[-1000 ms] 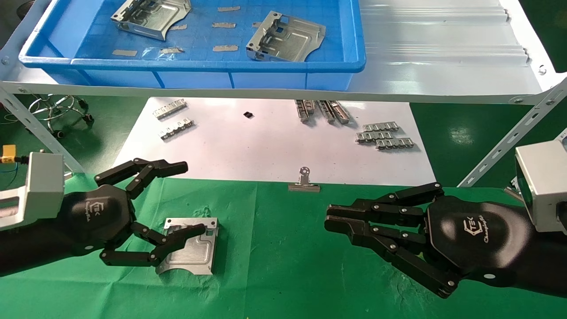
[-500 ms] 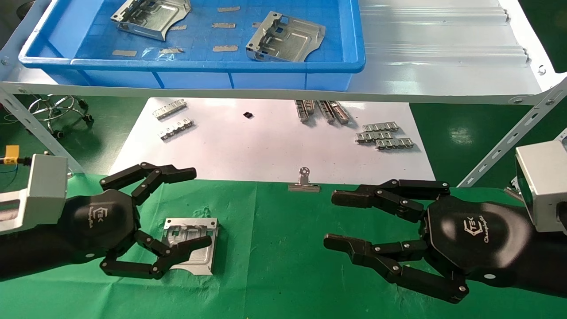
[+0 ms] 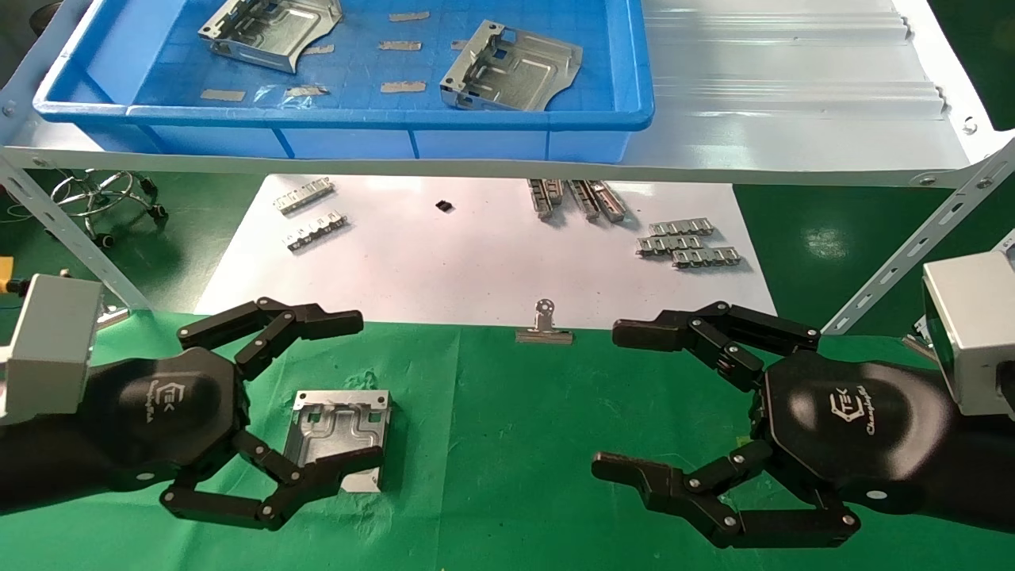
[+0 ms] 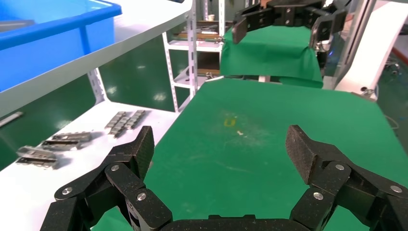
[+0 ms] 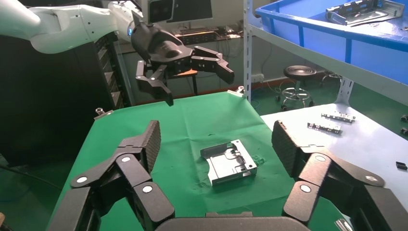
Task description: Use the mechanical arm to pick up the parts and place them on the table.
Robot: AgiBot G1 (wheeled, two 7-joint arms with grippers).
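Note:
One silver part (image 3: 341,432) lies flat on the green table (image 3: 492,444), free of any grip; it also shows in the right wrist view (image 5: 230,161). My left gripper (image 3: 365,390) is open and empty, raised above the part with its lower finger crossing over the part's front edge. It also appears in its own wrist view (image 4: 221,147) and far off in the right wrist view (image 5: 178,62). My right gripper (image 3: 612,400) is open wide and empty over the cloth, well to the right of the part. Two more parts (image 3: 270,28) (image 3: 511,67) lie in the blue bin (image 3: 341,117).
The bin stands on a grey metal shelf (image 3: 793,111) above a white sheet (image 3: 476,262) that carries small chain-like strips (image 3: 688,244). A binder clip (image 3: 544,327) sits on the cloth's far edge. A slanted shelf brace (image 3: 912,246) stands near my right wrist.
My right gripper went from shut to wide open. My left gripper spread wider and drew back, its lower finger sliding from the part's middle to its front edge.

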